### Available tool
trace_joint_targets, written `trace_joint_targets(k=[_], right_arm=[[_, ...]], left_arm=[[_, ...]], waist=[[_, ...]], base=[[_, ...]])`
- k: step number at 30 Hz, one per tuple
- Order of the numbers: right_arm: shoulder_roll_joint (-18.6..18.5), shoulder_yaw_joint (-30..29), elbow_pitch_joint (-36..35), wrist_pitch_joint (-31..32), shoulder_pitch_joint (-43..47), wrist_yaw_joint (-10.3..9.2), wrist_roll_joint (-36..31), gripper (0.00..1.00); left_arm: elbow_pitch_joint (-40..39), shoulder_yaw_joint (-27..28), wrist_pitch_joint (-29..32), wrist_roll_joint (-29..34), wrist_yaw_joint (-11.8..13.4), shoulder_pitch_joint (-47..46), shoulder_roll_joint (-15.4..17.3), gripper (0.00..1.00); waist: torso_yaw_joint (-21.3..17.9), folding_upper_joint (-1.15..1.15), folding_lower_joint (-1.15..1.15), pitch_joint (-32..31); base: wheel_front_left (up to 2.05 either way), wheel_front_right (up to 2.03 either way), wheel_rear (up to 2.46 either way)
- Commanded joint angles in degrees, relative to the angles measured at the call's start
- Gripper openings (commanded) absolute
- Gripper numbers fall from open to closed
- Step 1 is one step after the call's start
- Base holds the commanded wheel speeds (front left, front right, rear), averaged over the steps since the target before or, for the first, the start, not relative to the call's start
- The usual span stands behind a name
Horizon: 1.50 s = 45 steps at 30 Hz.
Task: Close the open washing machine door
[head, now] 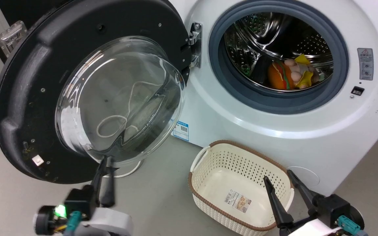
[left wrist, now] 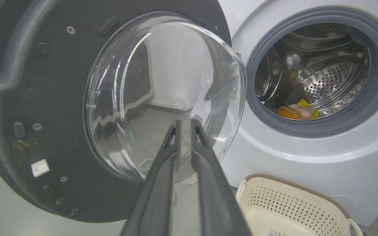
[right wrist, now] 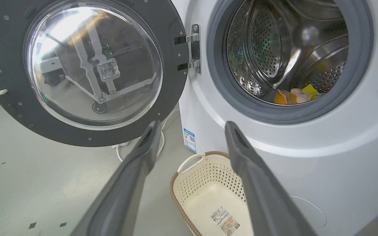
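Laundry area, prob. a test lab not a home: front-load washing machine (head: 274, 131) at 1 o'clock, laundry basket (head: 235, 160) at 5 o'clock, bare grey floor (head: 159, 196).

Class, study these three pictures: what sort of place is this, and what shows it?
Probably a laundry area: a white front-loading washing machine, its round black-rimmed glass door swung open, and a cream perforated plastic basket on the grey floor in front.

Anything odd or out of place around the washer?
Nothing spilled or broken. Oddities: colourful toys lie in the drum instead of laundry, and brownish grime marks the lower rim of the washing machine door. The cream basket stands empty by the washing machine.
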Motion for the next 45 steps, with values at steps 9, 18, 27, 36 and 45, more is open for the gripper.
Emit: trace_joint_targets(k=[9, 18, 27, 36, 45], right_arm=[[0.13, 1.28, 1.62, -1.76, -1.46, 0.04, 0.16, 1.0], [0.14, 2.24, 2.73, -2.84, -3.39, 0.04, 0.62, 1.0], [0.15, 3.72, 3.62, -4.16, -5.38, 0.05, 1.55, 1.0], [0.15, 3.99, 4.05, -4.19, -6.23, 0.05, 1.06, 1.0], [0.15, 3.59, 4.55, -4.19, -5.57, 0.05, 1.33, 1.0]], left_arm=[[-13.16, 13.09, -1.83, -4.81, -2.13, -5.71, 2.53, 0.0], [-8.34, 28.43, -0.86, -16.47, -5.51, -18.07, 11.32, 0.0], [19.45, 36.75, 20.67, -33.29, -6.0, -33.74, 23.94, 0.0], [29.66, 34.79, 42.5, -51.1, -9.66, -36.5, 22.29, 0.0], [23.04, 33.73, 55.02, -66.03, -9.82, -30.29, 21.19, 0.0]], waist=[[-0.54, 0.0, 0.0, 1.94], [-1.73, 0.0, 0.0, 4.2], [-2.44, 0.0, 0.0, 6.82], [-3.37, 0.0, 0.0, 7.56], [-4.06, 0.0, 0.0, 6.06]], base=[[0.0, 0.0, 0.0], [0.0, 0.0, 0.0], [0.0, 0.0, 0.0], [0.0, 0.0, 0.0], [0.0, 0.0, 0.0]])
